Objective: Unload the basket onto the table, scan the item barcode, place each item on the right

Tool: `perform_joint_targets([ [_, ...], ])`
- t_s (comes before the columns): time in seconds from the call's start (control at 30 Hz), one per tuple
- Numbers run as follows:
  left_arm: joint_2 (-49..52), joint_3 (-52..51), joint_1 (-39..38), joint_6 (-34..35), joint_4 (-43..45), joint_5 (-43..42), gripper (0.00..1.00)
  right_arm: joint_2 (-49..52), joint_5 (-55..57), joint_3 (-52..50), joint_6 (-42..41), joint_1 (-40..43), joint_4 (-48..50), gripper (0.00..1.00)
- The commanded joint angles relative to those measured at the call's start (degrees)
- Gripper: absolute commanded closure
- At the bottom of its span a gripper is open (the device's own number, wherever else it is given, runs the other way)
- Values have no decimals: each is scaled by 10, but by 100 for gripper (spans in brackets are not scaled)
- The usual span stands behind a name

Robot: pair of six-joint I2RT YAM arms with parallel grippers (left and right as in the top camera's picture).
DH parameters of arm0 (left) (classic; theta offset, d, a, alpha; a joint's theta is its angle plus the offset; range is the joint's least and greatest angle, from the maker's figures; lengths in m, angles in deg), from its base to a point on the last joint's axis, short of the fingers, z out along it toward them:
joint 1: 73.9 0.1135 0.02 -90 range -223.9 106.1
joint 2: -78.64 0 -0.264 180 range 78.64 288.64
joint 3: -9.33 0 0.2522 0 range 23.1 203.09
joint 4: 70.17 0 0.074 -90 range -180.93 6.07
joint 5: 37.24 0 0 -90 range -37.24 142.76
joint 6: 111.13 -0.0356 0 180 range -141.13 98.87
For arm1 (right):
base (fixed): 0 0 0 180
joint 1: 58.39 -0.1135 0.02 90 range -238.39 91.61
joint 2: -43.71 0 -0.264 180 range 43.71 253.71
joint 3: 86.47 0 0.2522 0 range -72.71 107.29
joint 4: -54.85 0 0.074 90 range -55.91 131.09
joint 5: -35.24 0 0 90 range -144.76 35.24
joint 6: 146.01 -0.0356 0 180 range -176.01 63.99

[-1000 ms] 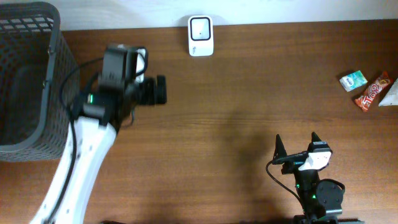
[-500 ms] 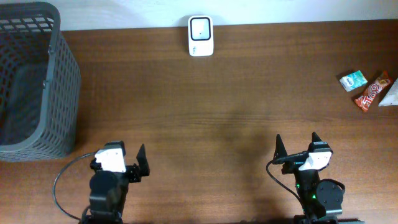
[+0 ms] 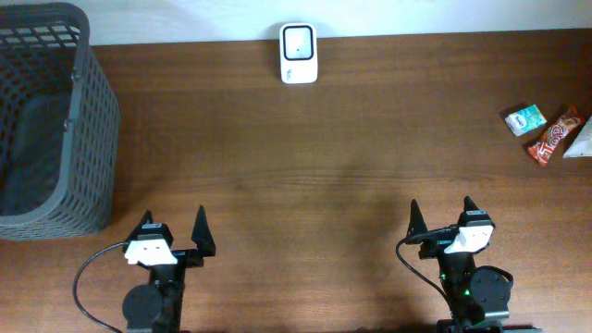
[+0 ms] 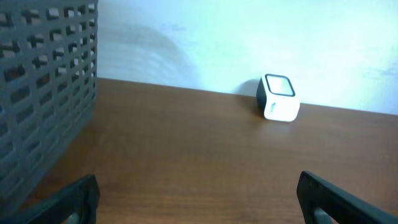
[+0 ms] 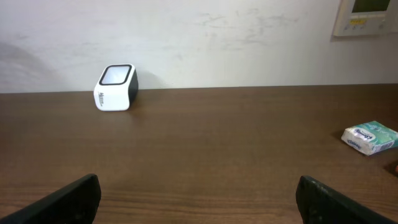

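The white barcode scanner point(image 3: 298, 53) stands at the table's far edge, also seen in the left wrist view point(image 4: 278, 98) and the right wrist view point(image 5: 115, 87). Three small items lie at the far right: a teal packet point(image 3: 524, 119), a red snack bar point(image 3: 553, 136) and a white triangular packet point(image 3: 581, 139). The teal packet point(image 5: 370, 137) also shows in the right wrist view. My left gripper point(image 3: 172, 217) point(image 4: 198, 180) rests open at the front left, holding nothing. Open and equally empty, my right gripper point(image 3: 441, 205) point(image 5: 199, 180) sits at the front right, well short of the items.
A dark grey mesh basket point(image 3: 46, 120) point(image 4: 37, 93) stands at the table's left end, beside the left arm. A wall runs behind the table's far edge.
The left arm has drawn back from beside the basket to the front edge of the table, fingers still open. The right arm has not moved.
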Motion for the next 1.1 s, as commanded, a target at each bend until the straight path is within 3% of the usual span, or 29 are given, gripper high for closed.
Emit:
perform_joint_targets([
  [0.0,-5,-12,4,-21,4,-10,1,-4,5,-5,-2,3,-1,1],
  [1.07,-5,-12,4,-34,1,-10,1,-4,5,-5,-2,3,-1,2],
])
